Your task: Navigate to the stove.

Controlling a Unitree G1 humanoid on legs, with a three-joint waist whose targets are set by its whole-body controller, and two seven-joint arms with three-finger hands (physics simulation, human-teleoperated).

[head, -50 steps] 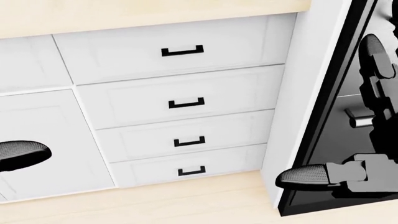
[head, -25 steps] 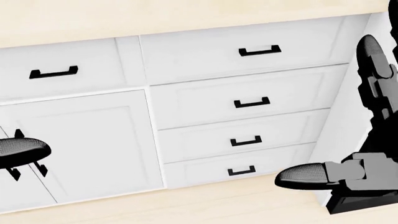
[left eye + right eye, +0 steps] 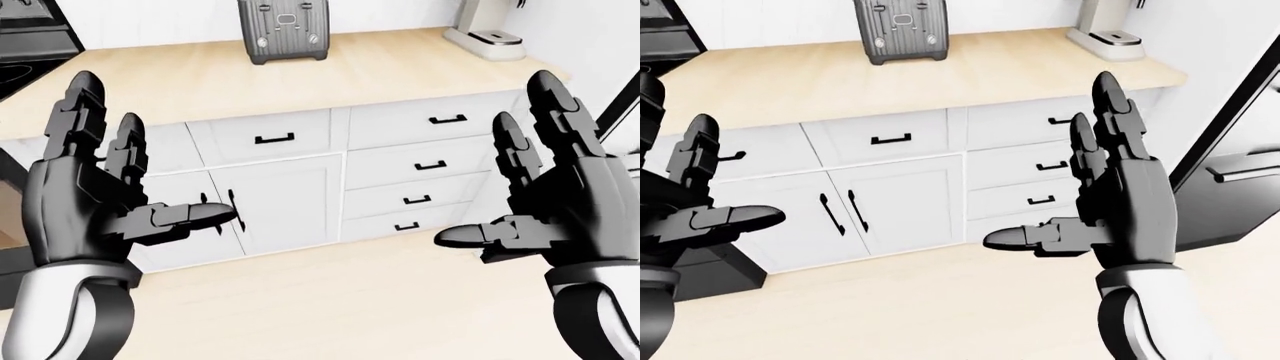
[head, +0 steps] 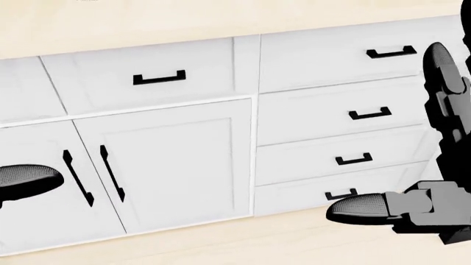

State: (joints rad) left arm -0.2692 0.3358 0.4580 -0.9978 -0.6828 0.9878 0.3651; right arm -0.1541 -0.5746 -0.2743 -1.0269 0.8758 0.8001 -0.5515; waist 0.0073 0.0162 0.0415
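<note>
The black stove (image 3: 22, 46) shows only as a corner at the top left edge of the left-eye view, left of the wooden counter (image 3: 200, 82). It also shows at the top left of the right-eye view (image 3: 665, 34). My left hand (image 3: 150, 157) is raised with its fingers spread and is empty. My right hand (image 3: 500, 165) is raised the same way, open and empty. Both hands hang in the air before the white cabinets, touching nothing.
A dark toaster (image 3: 283, 30) and a white coffee machine (image 3: 487, 34) stand on the counter. Below are white double doors (image 3: 285, 202) and a drawer stack (image 3: 430, 165). A black fridge (image 3: 1240, 157) stands at the right. Light wood floor (image 3: 330, 300) lies below.
The whole head view has shifted: cabinets and drawers slid to the right and the black fridge left the picture, so the camera has moved left. The hands keep their pose.
</note>
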